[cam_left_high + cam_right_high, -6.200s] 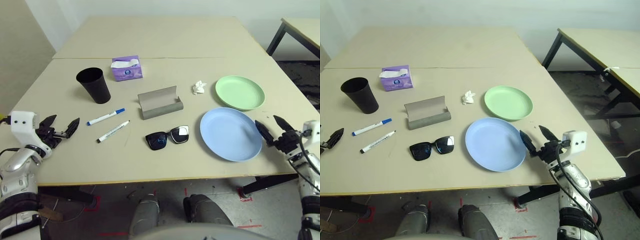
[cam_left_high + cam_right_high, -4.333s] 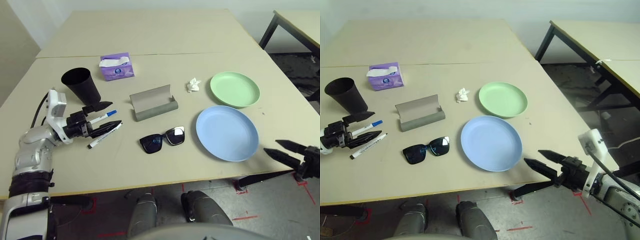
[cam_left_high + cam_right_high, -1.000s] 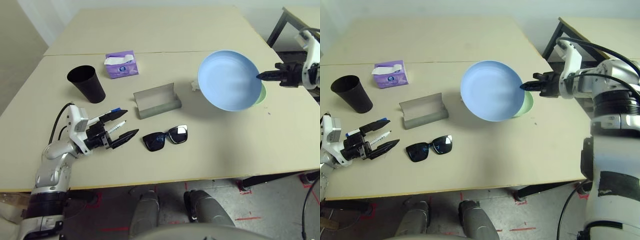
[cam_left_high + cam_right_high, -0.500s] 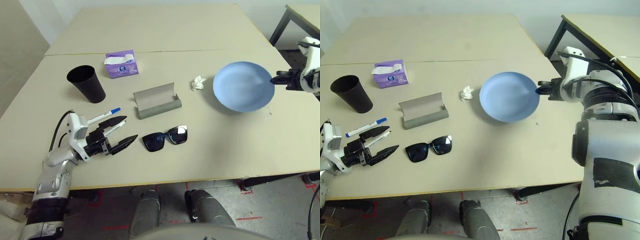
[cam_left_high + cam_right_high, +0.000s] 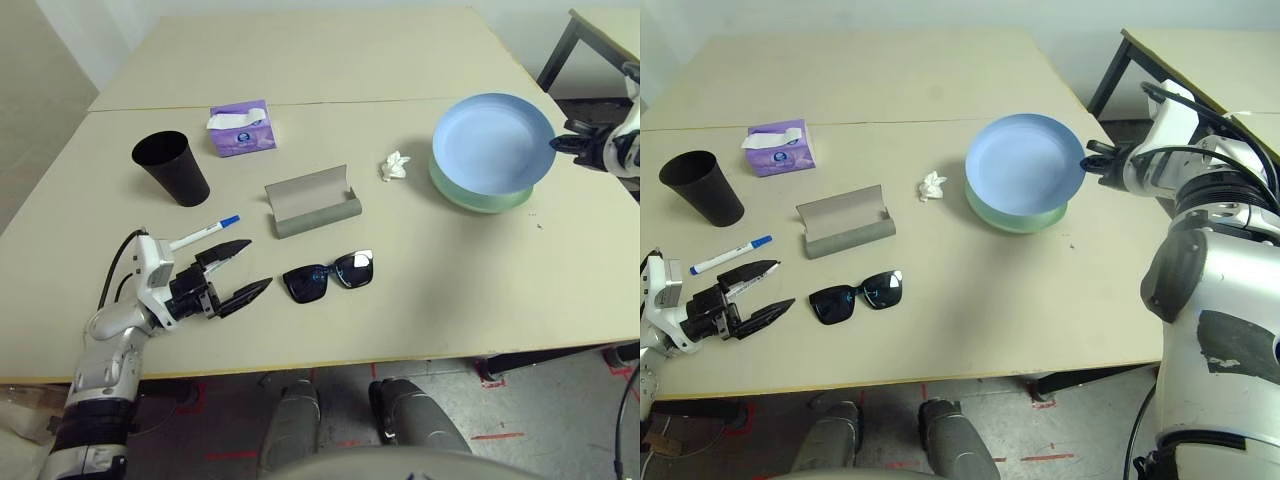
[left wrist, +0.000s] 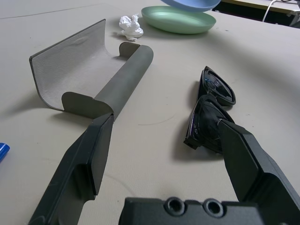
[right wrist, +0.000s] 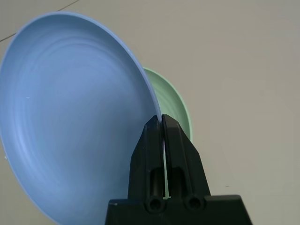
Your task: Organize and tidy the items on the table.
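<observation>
My right gripper [image 5: 555, 143] is shut on the right rim of the pale blue plate [image 5: 490, 143]. It holds the plate tilted just above the green plate [image 5: 478, 199] at the table's right side; the right wrist view shows the fingers [image 7: 152, 140] pinching the rim. My left gripper [image 5: 259, 264] rests open near the front left. A white pen [image 5: 203, 232] lies just beyond it and the black sunglasses [image 5: 328, 277] just to its right. The grey glasses case [image 5: 313, 203] lies open in the middle, the crumpled tissue [image 5: 396, 166] right of it, and the black cup [image 5: 172, 168] stands far left.
A purple tissue box [image 5: 242, 128] stands behind the cup, close to the seam across the beige table [image 5: 420, 300]. A second table [image 5: 1205, 55] with dark legs stands off to the right, beyond my right arm.
The right gripper has carried the blue plate back from the front edge, over the green plate, and now holds it tilted there with the green rim showing beneath. The left gripper has moved to the right and turned.
</observation>
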